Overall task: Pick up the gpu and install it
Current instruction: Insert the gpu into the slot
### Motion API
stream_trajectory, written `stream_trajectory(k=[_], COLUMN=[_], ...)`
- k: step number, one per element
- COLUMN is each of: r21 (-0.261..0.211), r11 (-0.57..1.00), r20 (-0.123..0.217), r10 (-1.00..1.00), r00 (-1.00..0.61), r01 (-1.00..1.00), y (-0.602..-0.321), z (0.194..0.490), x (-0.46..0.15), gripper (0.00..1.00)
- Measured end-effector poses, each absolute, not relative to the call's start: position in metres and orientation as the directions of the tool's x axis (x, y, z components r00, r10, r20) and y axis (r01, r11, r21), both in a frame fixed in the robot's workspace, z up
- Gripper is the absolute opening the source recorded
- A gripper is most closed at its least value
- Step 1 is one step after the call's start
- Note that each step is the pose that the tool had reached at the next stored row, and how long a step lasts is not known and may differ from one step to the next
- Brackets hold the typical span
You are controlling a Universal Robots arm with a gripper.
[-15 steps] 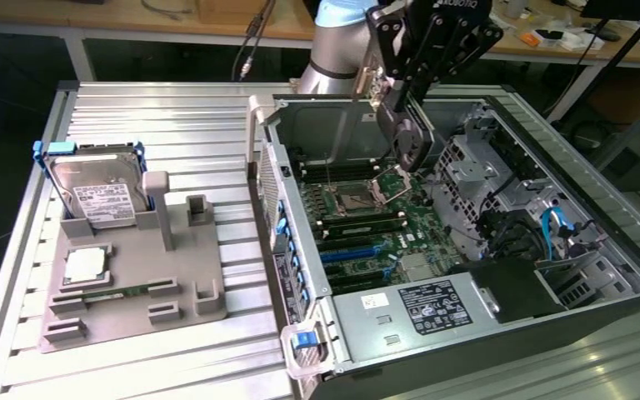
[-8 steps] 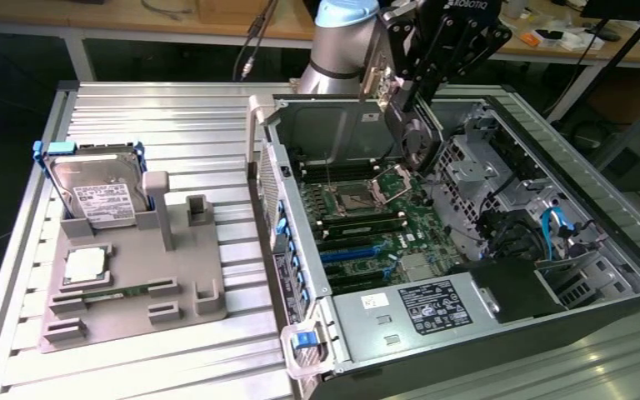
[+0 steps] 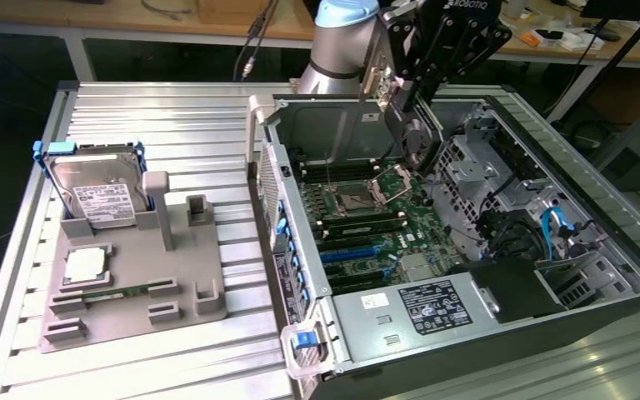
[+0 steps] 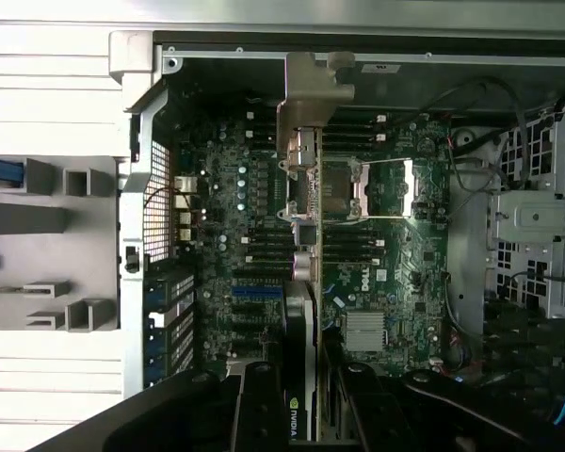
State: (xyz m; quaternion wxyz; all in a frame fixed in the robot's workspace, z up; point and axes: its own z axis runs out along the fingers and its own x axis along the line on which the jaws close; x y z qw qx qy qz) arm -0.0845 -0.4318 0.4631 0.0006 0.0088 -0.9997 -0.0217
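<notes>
Gripper (image 3: 406, 102) pinching gpu (image 3: 418, 142) by its upper edge | gpu hangs edge-down inside open case (image 3: 267, 179), above motherboard (image 3: 353, 204), not seated, silvery bracket (image 4: 313, 94) toward case wall | judged: held vertical so connector edge faces expansion slots (image 3: 353, 250)

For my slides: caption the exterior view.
End effector holds the gpu over the motherboard in the open computer case; a hard drive stands in the grey fixture beside it.

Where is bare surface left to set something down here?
In the exterior view, bare ribbed table lies beyond the grey fixture, between hard drive and PC case. Another strip runs along the near edge. The case interior is crowded: there the gripper holds the gpu above the motherboard.
</notes>
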Motion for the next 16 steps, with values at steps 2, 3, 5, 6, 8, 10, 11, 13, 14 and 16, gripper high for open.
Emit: stream_trajectory(k=[2,3,5,6,8,10,11,13,14,16], r21=[0.043,0.043,0.043,0.043,0.043,0.043,0.043,0.043,0.043,0.043], r11=[0.999,0.999,0.997,0.995,0.990,0.985,0.982,0.974,0.970,0.960], r20=[0.001,0.001,0.001,0.001,0.001,0.001,0.001,0.001,0.001,0.001], r10=[-0.018,-0.031,-0.068,-0.095,-0.131,-0.169,-0.187,-0.223,-0.241,-0.276], r00=[-1.000,-1.000,-0.998,-0.995,-0.991,-0.986,-0.982,-0.975,-0.971,-0.961], r01=[-0.017,-0.031,-0.068,-0.095,-0.131,-0.169,-0.186,-0.223,-0.241,-0.276], y=[-0.4318,-0.4318,-0.4318,-0.4318,-0.4318,-0.4318,-0.4318,-0.4318,-0.4318,-0.4318], z=[0.4630,0.4630,0.4630,0.4629,0.4627,0.4626,0.4624,0.4622,0.4621,0.4617], x=[-0.0846,-0.0845,-0.0844,-0.0844,-0.0844,-0.0844,-0.0844,-0.0844,-0.0844,-0.0844], gripper=[0.27,0.27,0.27,0.27,0.27,0.27,0.27,0.27,0.27,0.27])
